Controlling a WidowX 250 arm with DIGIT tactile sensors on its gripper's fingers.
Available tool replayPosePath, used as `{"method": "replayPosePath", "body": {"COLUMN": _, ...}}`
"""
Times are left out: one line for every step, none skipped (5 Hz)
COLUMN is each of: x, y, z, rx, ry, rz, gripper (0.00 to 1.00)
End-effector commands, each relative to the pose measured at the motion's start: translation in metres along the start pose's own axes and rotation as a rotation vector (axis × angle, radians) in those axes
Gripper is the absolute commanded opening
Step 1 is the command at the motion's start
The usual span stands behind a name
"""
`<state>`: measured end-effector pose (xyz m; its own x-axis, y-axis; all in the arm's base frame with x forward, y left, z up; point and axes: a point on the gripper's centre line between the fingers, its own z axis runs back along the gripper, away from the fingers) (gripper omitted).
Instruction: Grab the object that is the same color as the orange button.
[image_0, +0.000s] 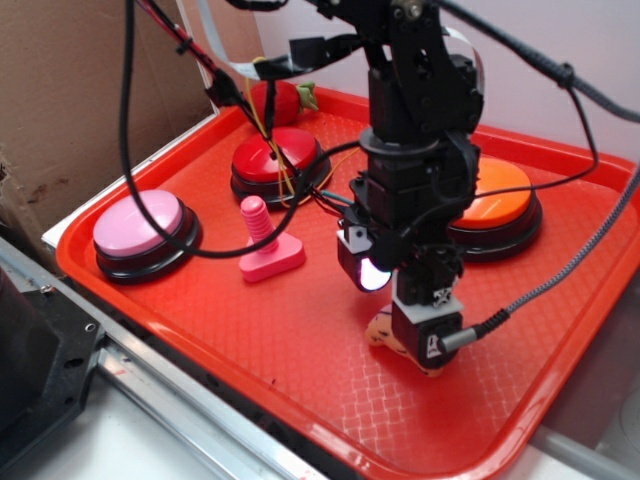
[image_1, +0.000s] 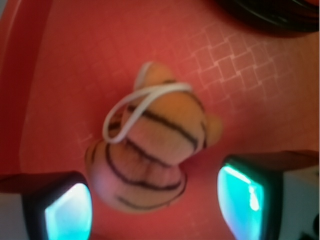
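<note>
- Red tray (image_0: 200, 330) with a woven texture lay underneath everything, cardboard to the far left.
- Fingers (image_1: 67, 212) stood apart, one either side of the small orange tiger toy (image_1: 150, 152), neither clearly pressing it yet.
- Sat on the near-right part of the tray, that toy (image_0: 385, 335), mostly hidden below the gripper (image_0: 425, 340).
- Lay looped over its top, a white string (image_1: 145, 97); could have snagged a finger or slid out if pinched alone.
- Looked off-centre between the pads, so closing might have pushed the soft body sideways or squeezed it out.
- Stood just behind, the orange button (image_0: 495, 200); farther left, the pink screw (image_0: 265, 250), red button (image_0: 275, 155) and pink button (image_0: 140, 225), well clear.
</note>
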<state>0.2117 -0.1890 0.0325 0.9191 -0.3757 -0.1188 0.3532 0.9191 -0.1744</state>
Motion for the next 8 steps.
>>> {"method": "replayPosePath", "body": {"x": 0.015, "y": -0.005, "z": -0.008, "rx": -0.065, "ry": -0.015, "rz": -0.048, "gripper": 0.0}}
{"method": "replayPosePath", "body": {"x": 0.009, "y": -0.003, "z": -0.012, "rx": -0.044, "ry": 0.022, "rz": -0.054, "gripper": 0.0}}
{"method": "replayPosePath", "body": {"x": -0.018, "y": 0.0, "z": 0.01, "rx": 0.012, "ry": 0.013, "rz": -0.055, "gripper": 0.0}}
{"method": "replayPosePath", "body": {"x": -0.061, "y": 0.003, "z": 0.056, "rx": 0.068, "ry": -0.015, "rz": -0.064, "gripper": 0.0}}
{"method": "replayPosePath", "body": {"x": -0.117, "y": 0.006, "z": 0.096, "rx": 0.101, "ry": -0.128, "rz": -0.006, "gripper": 0.0}}
{"method": "replayPosePath", "body": {"x": -0.157, "y": 0.009, "z": 0.141, "rx": 0.118, "ry": -0.174, "rz": 0.094, "gripper": 0.0}}
{"method": "replayPosePath", "body": {"x": -0.181, "y": 0.015, "z": 0.189, "rx": 0.13, "ry": -0.217, "rz": 0.143, "gripper": 0.0}}
{"method": "replayPosePath", "body": {"x": -0.192, "y": 0.016, "z": 0.224, "rx": 0.16, "ry": -0.193, "rz": 0.18, "gripper": 0.0}}
